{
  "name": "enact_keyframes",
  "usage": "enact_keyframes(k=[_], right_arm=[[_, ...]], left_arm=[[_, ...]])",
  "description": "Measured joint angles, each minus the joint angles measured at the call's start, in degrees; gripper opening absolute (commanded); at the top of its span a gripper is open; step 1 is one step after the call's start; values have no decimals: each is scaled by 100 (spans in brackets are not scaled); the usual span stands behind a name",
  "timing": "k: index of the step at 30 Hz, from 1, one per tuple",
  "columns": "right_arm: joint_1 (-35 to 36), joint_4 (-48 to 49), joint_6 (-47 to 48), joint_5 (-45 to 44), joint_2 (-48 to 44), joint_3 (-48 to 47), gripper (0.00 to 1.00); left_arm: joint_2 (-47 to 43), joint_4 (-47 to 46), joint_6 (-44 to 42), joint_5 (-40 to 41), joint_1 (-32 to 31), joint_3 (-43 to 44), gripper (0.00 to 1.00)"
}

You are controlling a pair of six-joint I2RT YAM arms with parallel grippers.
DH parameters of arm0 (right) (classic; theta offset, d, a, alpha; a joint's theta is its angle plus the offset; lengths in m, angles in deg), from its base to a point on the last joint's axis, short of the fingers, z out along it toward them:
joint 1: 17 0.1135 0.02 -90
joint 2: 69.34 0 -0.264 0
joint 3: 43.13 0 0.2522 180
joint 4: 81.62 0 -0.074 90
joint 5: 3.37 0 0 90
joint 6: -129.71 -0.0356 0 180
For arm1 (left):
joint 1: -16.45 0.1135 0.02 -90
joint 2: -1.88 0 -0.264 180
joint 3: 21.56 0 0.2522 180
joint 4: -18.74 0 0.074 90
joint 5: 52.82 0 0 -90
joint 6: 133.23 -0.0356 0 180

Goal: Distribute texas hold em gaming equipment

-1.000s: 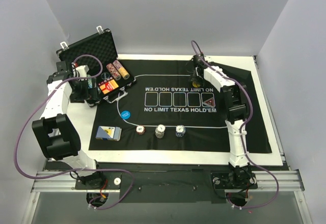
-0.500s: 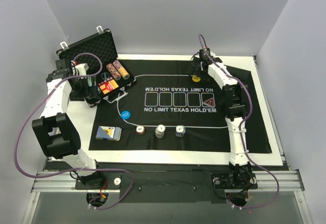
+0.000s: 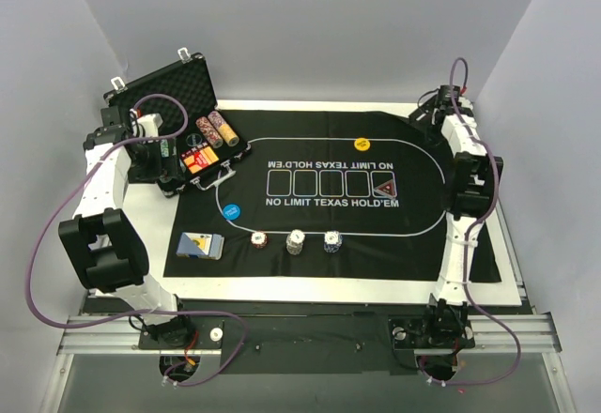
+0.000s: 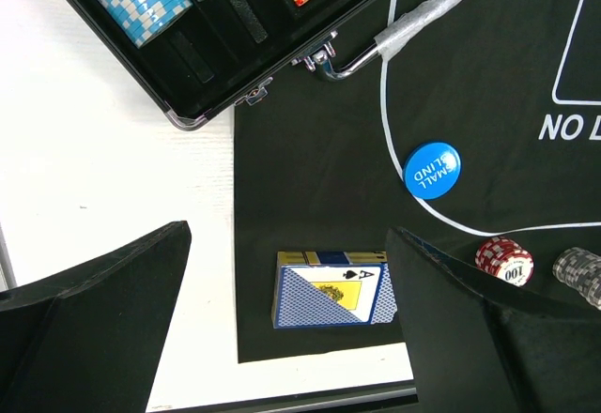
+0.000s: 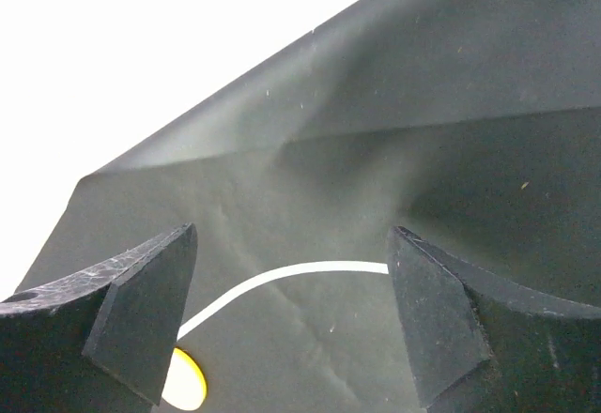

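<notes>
Black felt covers most of the white table [image 3: 310,289], and on this mat [image 3: 319,244] I see the poker gear partly laid out. One yellow disc button [image 3: 362,144] lies alone on the far side, just inside the white printed oval. The blue "small blind" button [image 4: 433,169] sits on the oval's line at the near left. Beside the mat's near-left corner lies the blue-backed deck of cards [image 4: 331,300], flat, with an ace of spades showing on top.

Three chip stacks stand upright in a row along the oval's near side, apart from one another: a red-speckled stack [image 3: 259,238], a pale stack [image 3: 297,241] and a blue stack [image 3: 331,241].

The open case [image 3: 178,94] stands at the far left, and its handle [image 4: 376,47] reaches onto the felt. More chips [image 3: 214,130] lie in rows in its tray.

My left gripper [image 4: 289,244] hangs over the case's near corner, its fingers spread wide with nothing between them. My right gripper [image 5: 293,244] is above the mat's far-right corner, where the felt is rumpled. Its fingers are also wide apart and hold nothing. The yellow button shows at the bottom edge of that wrist view, partly hidden behind the left finger.
</notes>
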Motion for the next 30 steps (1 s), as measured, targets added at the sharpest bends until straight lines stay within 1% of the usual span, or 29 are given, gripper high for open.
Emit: enact_keyframes(k=[5, 9, 13, 15, 16, 22, 30], right_arm=[[-87, 413, -269, 122, 103, -162, 75], [-33, 907, -577, 446, 369, -267, 75], [13, 1633, -1185, 933, 715, -343, 77], [22, 1899, -1445, 1021, 833, -382, 81], [28, 2063, -1611, 1080, 901, -409, 85], [42, 2623, -2205, 1040, 1082, -474, 86], [-26, 3180, -2498, 866, 1222, -457, 86]], left_arm=[[109, 59, -2, -11, 0, 127, 97], [227, 107, -2, -13, 0, 247, 97], [310, 133, -2, -15, 0, 350, 97], [330, 140, -2, -15, -2, 380, 97], [334, 149, -4, -15, -2, 389, 97], [352, 232, -17, -13, 0, 481, 97], [431, 264, -22, -11, -2, 490, 97]])
